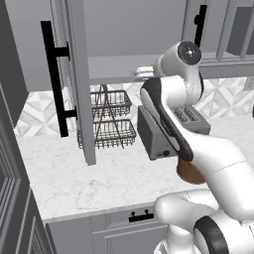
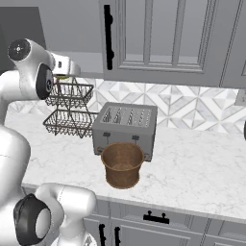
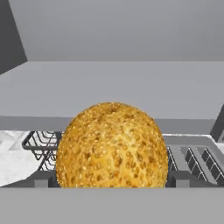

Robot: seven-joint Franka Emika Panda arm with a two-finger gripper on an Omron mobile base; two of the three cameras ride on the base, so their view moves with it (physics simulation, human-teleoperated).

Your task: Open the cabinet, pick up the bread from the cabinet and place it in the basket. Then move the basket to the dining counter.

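The gripper stands with its jaws spread wide, one dark tip on either side of the bread, which the hand view shows as a round, seeded golden bun held between the tips, clear of the cabinet's bottom shelf and in front of its edge. From the left base view the hand is reached up to the open cabinet, whose door is swung out toward the robot with its long black bar handle facing left. The step in hand looks to be the carry to the basket: the cabinet is open, the bread is already gripped, so the next move likely calls for carrying the held bun away from the cabinet and down to the basket. The basket waits on the counter below the cabinet, just in front of the grey four-slot toaster, empty as far as its rim shows. A black two-tier wire rack stands under the cabinet beside the toaster. The open door and the shelf edge are the likely things to clear on the way down to the basket.
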